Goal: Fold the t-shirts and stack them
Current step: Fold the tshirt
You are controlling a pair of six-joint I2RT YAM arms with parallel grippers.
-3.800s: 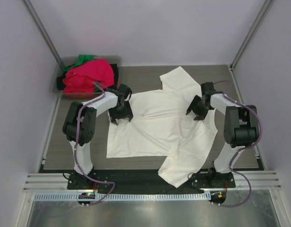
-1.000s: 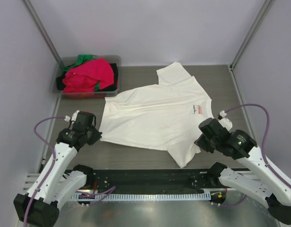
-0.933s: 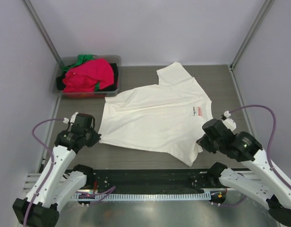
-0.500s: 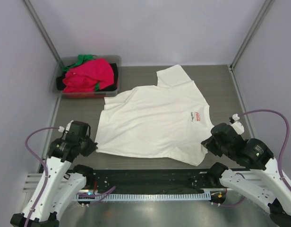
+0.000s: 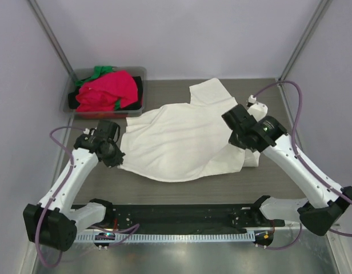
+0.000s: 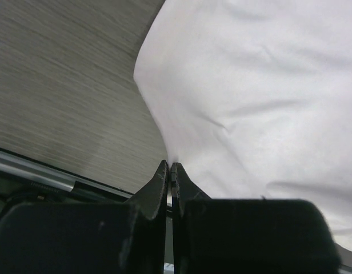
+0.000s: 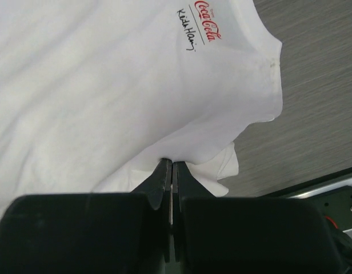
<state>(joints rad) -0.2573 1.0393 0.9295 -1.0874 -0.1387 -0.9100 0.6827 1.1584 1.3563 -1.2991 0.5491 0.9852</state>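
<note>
The cream-white t-shirt [image 5: 176,140], spread flat a moment ago, is now raised along its near edge and carried back over itself on the surface [image 5: 182,191]. It is pinched in the fully closed left tool [image 6: 171,165] and right tool [image 7: 171,162]. A first fold is judged begun.

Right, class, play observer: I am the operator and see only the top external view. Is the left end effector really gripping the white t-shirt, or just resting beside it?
Observer: Gripping. The left wrist view shows the left end effector shut on the edge of the white t-shirt.
Operator: And the right one?
Observer: The right end effector is shut on a fold of the same shirt.
Operator: Any print showing?
Observer: Yes. The right wrist view shows a red logo facing up, with black script beside it.
</note>
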